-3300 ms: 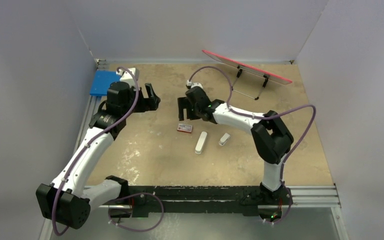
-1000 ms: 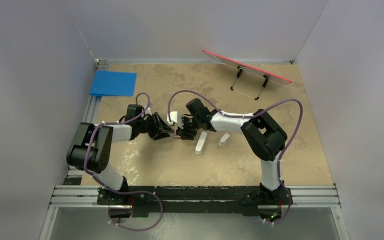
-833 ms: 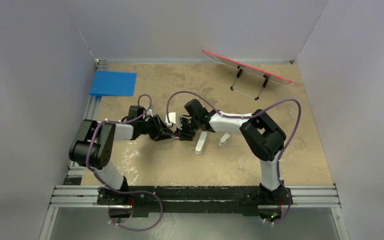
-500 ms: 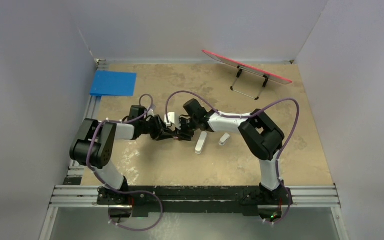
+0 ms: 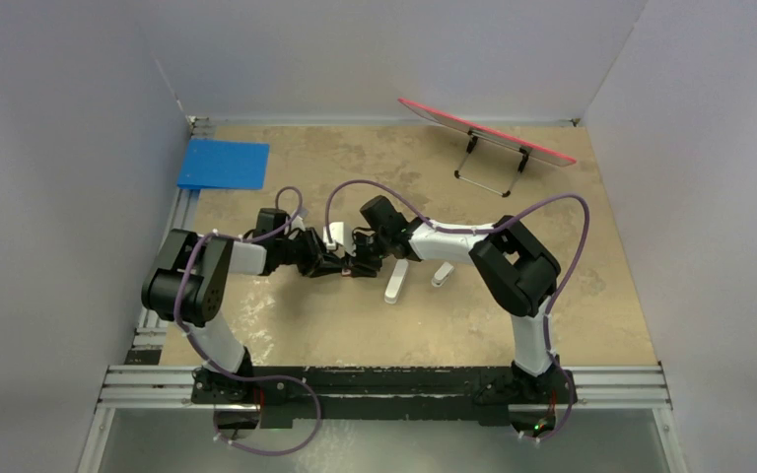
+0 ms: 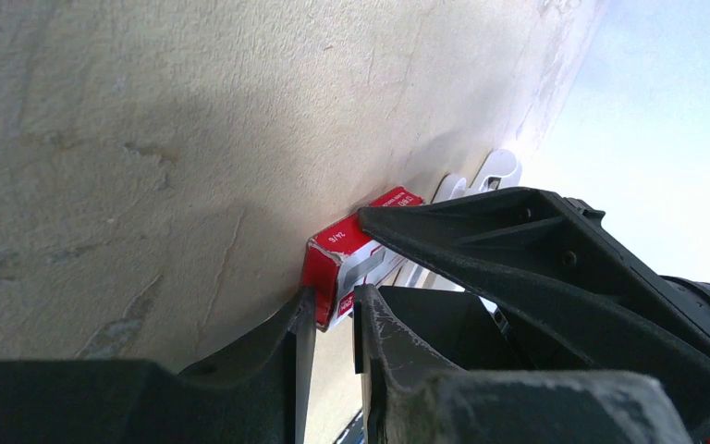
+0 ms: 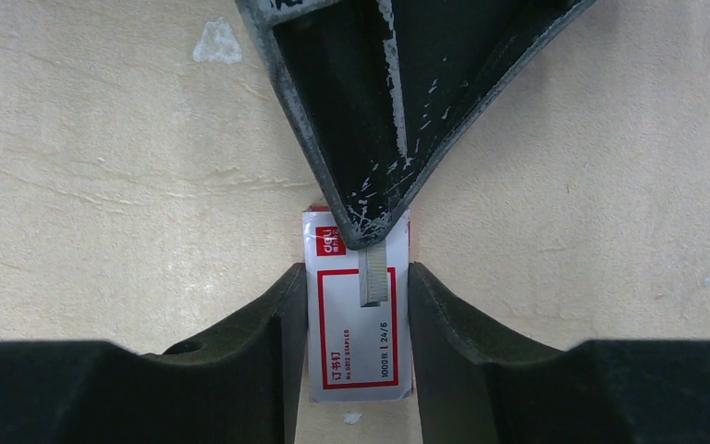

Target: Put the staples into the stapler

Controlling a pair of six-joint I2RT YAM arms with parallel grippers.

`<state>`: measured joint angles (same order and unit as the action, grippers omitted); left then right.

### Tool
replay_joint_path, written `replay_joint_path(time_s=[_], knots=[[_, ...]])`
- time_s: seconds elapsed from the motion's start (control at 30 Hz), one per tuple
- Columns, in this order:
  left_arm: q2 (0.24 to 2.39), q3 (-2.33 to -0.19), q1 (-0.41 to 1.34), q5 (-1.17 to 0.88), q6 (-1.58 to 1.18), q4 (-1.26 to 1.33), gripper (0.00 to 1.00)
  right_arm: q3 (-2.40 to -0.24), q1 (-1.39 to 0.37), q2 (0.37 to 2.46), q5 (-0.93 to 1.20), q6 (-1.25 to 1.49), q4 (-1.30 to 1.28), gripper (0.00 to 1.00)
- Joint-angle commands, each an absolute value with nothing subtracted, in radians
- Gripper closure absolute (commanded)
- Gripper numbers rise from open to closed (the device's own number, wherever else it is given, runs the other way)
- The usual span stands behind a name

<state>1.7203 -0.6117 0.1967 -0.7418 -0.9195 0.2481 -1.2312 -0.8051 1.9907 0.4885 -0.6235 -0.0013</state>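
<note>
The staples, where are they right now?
In the right wrist view, the staples are inside the red-and-white box held by the right claw; it lies mid-table, just left of the stapler.

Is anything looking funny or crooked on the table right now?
No. A grey staple strip is just printed across the label of the red-and-white box squeezed by the jaws of the right gripper. The staples are inside the box, not yet in the stapler.
</note>
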Motion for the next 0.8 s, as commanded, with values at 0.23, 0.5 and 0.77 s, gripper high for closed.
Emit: replay_joint_path(time_s=[0.23, 0.5, 0.77], knots=[[1.744, -0.603, 0.201, -0.842, -0.985, 0.397, 0.79, -1.248, -0.842, 2.008, 0.524, -0.594, 0.09, 0.58], [1.696, -0.607, 0.201, -0.769, -0.952, 0.321, 0.79, -1.25, -0.856, 2.023, 0.535, -0.563, 0.155, 0.56], [1.64, -0.604, 0.198, -0.695, -0.927, 0.257, 0.77, -1.242, -0.875, 2.029, 0.53, -0.518, 0.25, 0.55]])
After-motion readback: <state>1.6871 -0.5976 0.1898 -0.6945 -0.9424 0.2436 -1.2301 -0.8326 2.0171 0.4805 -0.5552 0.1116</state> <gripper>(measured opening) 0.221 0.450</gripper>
